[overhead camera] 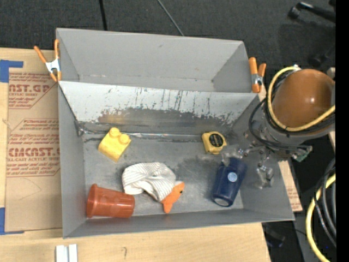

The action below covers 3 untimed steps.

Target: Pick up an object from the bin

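The robot's orange domed wrist cover [302,97], with the cables looped round it, hides most of the gripper [253,164] beneath. The gripper's lower parts are too small and cluttered to make out. The arm is cut off by the right edge, and it covers part of the right wall of the grey metal bin [71,162]. A small orange pointed thing [173,195] has one end tucked under the crumpled white striped cloth [148,179]; its kind cannot be told. The pale round label on the dark blue cylindrical bottle [226,185] is too small to read.
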Each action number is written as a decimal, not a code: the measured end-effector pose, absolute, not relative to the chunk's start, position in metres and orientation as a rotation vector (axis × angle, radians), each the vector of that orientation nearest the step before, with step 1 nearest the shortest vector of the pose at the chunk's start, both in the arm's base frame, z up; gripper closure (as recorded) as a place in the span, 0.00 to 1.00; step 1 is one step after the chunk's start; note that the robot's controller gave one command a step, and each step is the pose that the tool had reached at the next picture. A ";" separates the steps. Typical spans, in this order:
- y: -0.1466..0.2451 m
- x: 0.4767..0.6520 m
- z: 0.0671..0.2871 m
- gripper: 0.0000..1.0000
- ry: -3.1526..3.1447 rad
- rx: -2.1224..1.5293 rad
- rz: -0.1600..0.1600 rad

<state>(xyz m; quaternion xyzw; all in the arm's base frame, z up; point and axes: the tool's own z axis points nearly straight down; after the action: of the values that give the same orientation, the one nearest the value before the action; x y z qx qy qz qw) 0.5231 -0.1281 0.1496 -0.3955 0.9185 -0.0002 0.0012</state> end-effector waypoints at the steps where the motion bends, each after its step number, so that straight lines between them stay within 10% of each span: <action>1: -0.129 0.518 0.085 0.00 2.686 -1.610 0.008; 2: -0.109 0.523 0.071 1.00 2.590 -1.758 0.021; 3: -0.109 0.523 0.071 1.00 2.590 -1.757 0.022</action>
<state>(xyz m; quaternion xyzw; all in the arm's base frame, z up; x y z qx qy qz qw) 0.5227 -0.1093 0.0707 -0.5612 0.8276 0.0069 0.0059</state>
